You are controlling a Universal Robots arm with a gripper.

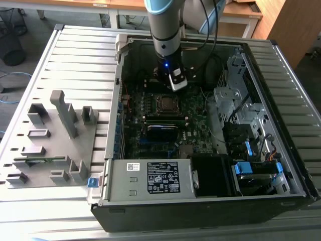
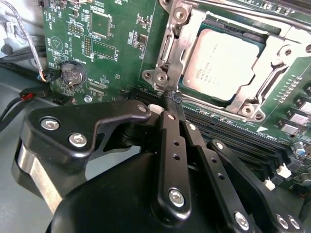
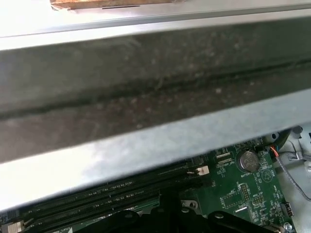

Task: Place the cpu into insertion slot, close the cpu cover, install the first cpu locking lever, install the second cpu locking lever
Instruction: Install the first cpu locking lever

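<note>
The cpu (image 2: 222, 62), a dull silver square, lies flat in the insertion slot (image 2: 232, 25), whose dark rim shows along one edge. The cpu cover (image 2: 169, 44), a silver frame, lies down around the cpu. In the exterior view the slot (image 1: 165, 103) sits mid-motherboard inside the open case. My gripper (image 2: 172, 98) has its black fingers (image 2: 170, 141) pressed together, and their tip rests at one corner of the cover's frame. In the exterior view the gripper (image 1: 176, 85) hangs just behind the slot. Nothing shows between the fingers.
The green motherboard (image 2: 112, 43) carries a coin battery (image 2: 72, 74) and long black memory slots (image 3: 121, 190) beside the socket. The grey case wall (image 3: 155, 92) is close by. Drive bays (image 1: 235, 108) and cables stand at the exterior view's right, a grey fixture tray (image 1: 50, 135) at its left.
</note>
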